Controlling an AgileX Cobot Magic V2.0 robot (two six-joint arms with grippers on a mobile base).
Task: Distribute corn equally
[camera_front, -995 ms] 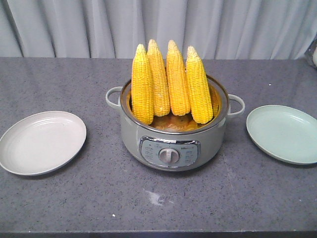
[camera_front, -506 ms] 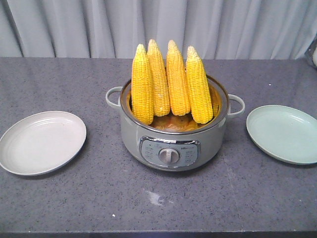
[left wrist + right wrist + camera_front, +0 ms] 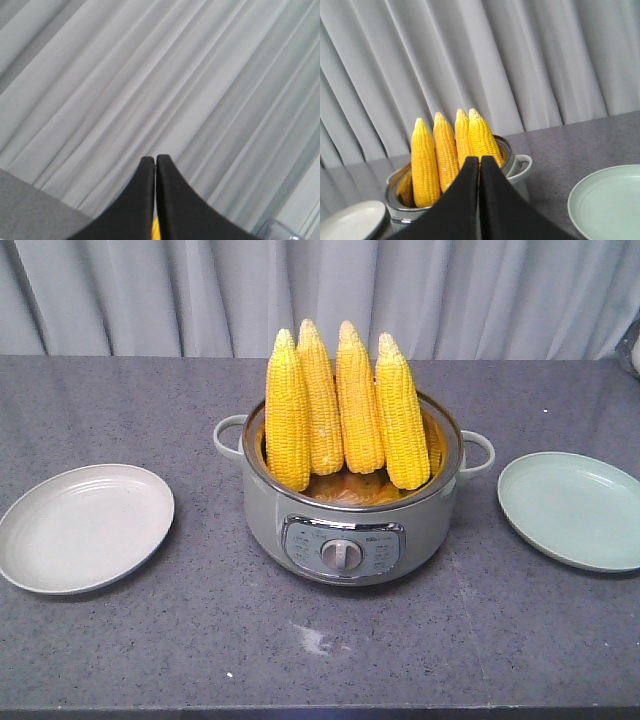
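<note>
Since nothing's out of pot yet: all four corn cobs standing inside, mid-counter, between beige plate on left and green plate on right. Long axis near vertical, tips up, leaning back on rim. Right gripper pinched closed, empty; cobs ahead, lower, bit left of it. Left gripper same deal, closed on nothing, mostly facing curtain, sliver of yellow low between jaws. Which arm nearer? Can't tell. Guess: jaws spread first, then side-on grab high on cob.

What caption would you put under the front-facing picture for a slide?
Four corn cobs stand tips-up in a grey pot between a beige plate and a green plate.
</note>
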